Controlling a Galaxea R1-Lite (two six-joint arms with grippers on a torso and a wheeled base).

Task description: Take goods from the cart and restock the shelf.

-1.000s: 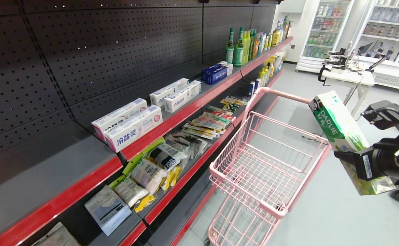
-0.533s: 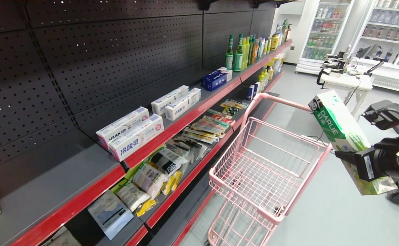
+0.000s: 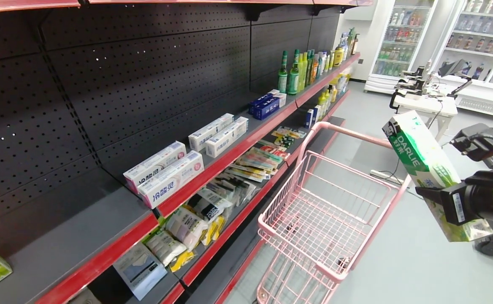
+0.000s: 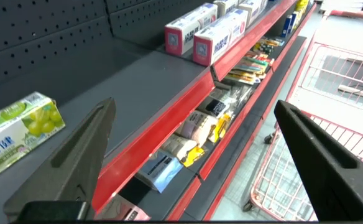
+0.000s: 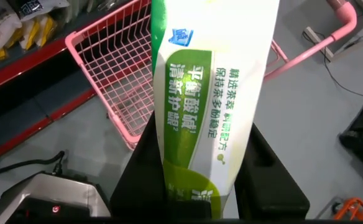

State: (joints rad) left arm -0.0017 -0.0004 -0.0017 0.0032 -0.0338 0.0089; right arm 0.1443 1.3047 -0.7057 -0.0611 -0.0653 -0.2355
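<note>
I am watching the right pincer [image 3: 445, 202] clamping its two dark fingers around the lower half of a green and white toothpaste box [image 3: 415, 156], one finger pressing on each broad side. The box is tilting in the grip, its upper end leaning toward the cart [image 3: 289, 241]. It is hanging in the air just outside the cart's right rim, well apart from the shelf [image 3: 73, 236].

The left pincer [image 4: 195, 106] is gaping wide and gripping nothing, hovering off the red front edge of the shelf's grey board. A small green box [image 4: 20, 134] is lying at the left end of that board, and two white toothpaste boxes [image 3: 164, 171] are sitting side by side on the next board along, near the front edge. The pink wire cart is standing on the floor just beside the shelf's lower tiers, between the shelf and the held box.
</note>
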